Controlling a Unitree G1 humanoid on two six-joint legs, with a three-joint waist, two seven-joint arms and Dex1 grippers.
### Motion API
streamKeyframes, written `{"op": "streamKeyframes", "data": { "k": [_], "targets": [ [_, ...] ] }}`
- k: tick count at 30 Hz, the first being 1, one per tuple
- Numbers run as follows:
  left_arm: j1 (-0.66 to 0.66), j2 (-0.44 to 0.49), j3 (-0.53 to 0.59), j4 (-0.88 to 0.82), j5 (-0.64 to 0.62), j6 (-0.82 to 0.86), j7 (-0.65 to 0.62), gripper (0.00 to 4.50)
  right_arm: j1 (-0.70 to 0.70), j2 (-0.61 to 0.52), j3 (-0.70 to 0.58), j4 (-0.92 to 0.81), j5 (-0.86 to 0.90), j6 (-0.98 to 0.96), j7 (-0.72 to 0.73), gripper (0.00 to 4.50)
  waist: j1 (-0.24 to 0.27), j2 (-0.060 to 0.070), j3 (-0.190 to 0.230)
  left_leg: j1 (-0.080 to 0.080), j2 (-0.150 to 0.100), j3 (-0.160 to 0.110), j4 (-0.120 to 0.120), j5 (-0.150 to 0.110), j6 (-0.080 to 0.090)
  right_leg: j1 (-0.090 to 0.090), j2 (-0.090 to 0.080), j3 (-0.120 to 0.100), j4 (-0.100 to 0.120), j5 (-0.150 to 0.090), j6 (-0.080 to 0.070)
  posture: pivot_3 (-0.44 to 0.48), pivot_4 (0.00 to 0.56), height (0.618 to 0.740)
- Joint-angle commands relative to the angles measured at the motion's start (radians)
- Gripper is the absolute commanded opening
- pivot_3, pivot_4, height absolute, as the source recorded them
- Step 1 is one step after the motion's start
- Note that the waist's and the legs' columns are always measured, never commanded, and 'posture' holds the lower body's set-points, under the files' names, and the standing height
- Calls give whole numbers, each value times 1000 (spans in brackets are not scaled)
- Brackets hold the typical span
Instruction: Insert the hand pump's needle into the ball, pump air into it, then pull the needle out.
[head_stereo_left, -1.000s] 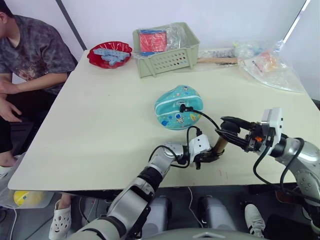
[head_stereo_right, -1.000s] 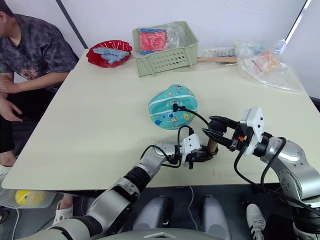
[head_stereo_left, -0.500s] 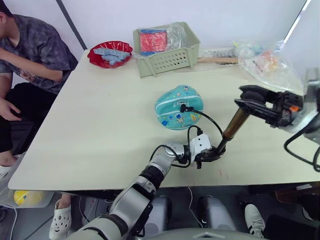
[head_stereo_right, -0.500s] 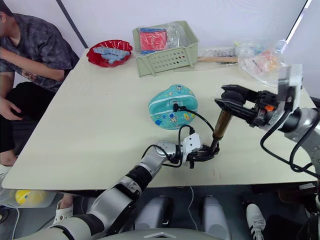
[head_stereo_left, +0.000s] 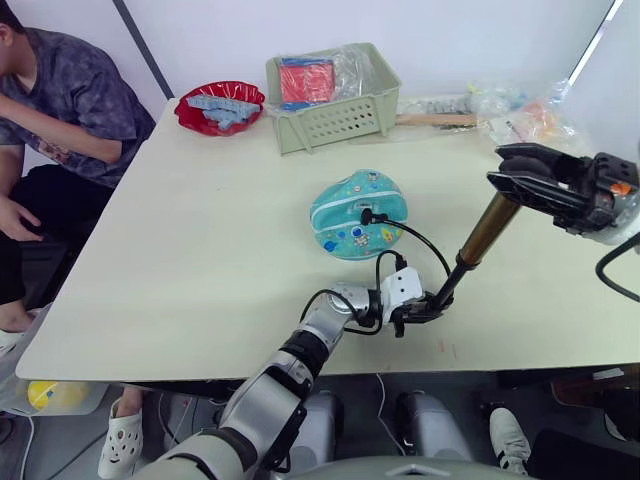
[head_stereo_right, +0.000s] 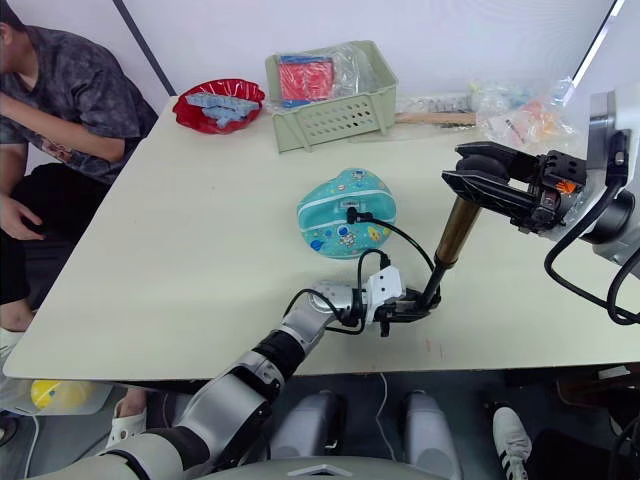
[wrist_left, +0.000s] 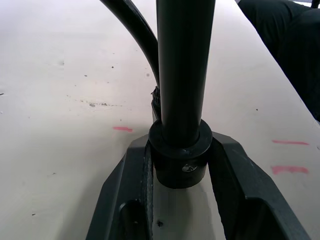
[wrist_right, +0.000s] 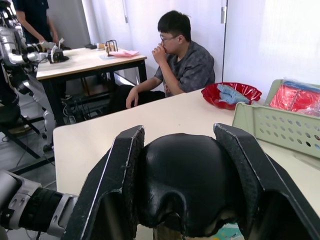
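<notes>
**Pump stretched out between two claws, needle end at the ball**

The left arm reaches forward low over the near edge of the worktop (head_stereo_left: 200, 240), forearm nearly level, its left claw (head_stereo_left: 428, 306) closed around the black lower end cap of the hand pump (head_stereo_left: 487, 230). In the left wrist view the two black fingers (wrist_left: 235, 175) press against either side of that cap, which sits just above the pale surface.

The right arm comes in from the right, raised above the worktop, with the right claw (head_stereo_left: 522, 180) clamped on the pump's black handle (wrist_right: 187, 180); both fingers hug its rounded sides. The pump slants from the left claw up and to the right, its gold barrel below the handle and a black rod running down to the held cap.

One thin black hose (head_stereo_left: 425, 240) loops from the pump's lower end to the top of the single teal ball (head_stereo_left: 357, 213), which rests near the middle of the worktop, just beyond the left claw. The needle fitting (head_stereo_left: 366, 214) sits against the ball; whether the pin is inside is too small to tell.

On the far side stand one green basket (head_stereo_left: 335, 115) and one red bowl (head_stereo_left: 220, 108). One person (head_stereo_left: 60, 100) sits at the far left.
</notes>
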Motion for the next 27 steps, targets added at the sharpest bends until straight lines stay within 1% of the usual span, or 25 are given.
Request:
{"op": "streamKeyframes", "data": {
  "k": [1,4,6,7,10,15,17,22,24,27],
  "targets": [
    [28,7,-16,34,31,26,-21,1089,97,28,33,-56,-115,-75,28,1723,0,-1,-1,0,0,0,0,0,0,0,0,0,0,0,0,0,150,738],
    [29,7,-8,30,25,41,-17,1089,193,64,101,-52,-220,-153,61,1723,-2,-8,-6,2,0,0,0,0,0,2,0,0,0,0,0,0,150,738],
    [30,5,1,26,18,58,-15,1089,242,88,133,-30,-273,-202,81,1723,-2,-9,-7,6,0,0,0,0,0,5,1,0,0,-1,1,0,150,738],
    [31,4,5,25,17,62,-14,1089,263,101,149,-15,-299,-227,88,1723,-2,-10,-7,10,1,1,0,0,0,8,0,0,0,-2,4,0,150,738],
    [34,-1,16,19,12,70,-24,1089,304,116,186,17,-357,-275,108,1723,-3,-11,-10,12,2,1,0,0,0,10,1,0,0,-3,5,0,150,738],
    [39,0,13,8,18,86,-47,1089,370,182,269,99,-453,-355,108,1723,0,-14,-11,12,1,0,-1,0,0,10,1,0,0,-3,4,0,150,738],
    [38,0,13,8,24,74,-41,1089,386,208,306,139,-512,-404,104,1723,-1,-14,-12,12,1,0,-1,0,0,10,1,0,0,-2,3,0,150,738],
    [34,5,10,25,36,64,-36,1089,399,247,341,200,-579,-460,89,1723,-1,-13,-13,13,1,0,-1,0,0,10,1,0,-1,-3,3,0,150,738],
    [33,6,9,31,41,53,-31,1089,396,259,341,203,-582,-476,89,1723,-1,-14,-14,13,1,0,-1,0,0,10,1,0,-1,-3,4,0,150,738],
    [32,5,10,35,42,55,-38,1089,371,261,310,165,-536,-461,80,1723,-1,-14,-14,13,1,0,-1,0,0,10,1,0,-1,-3,4,0,150,738]
  ]
}}
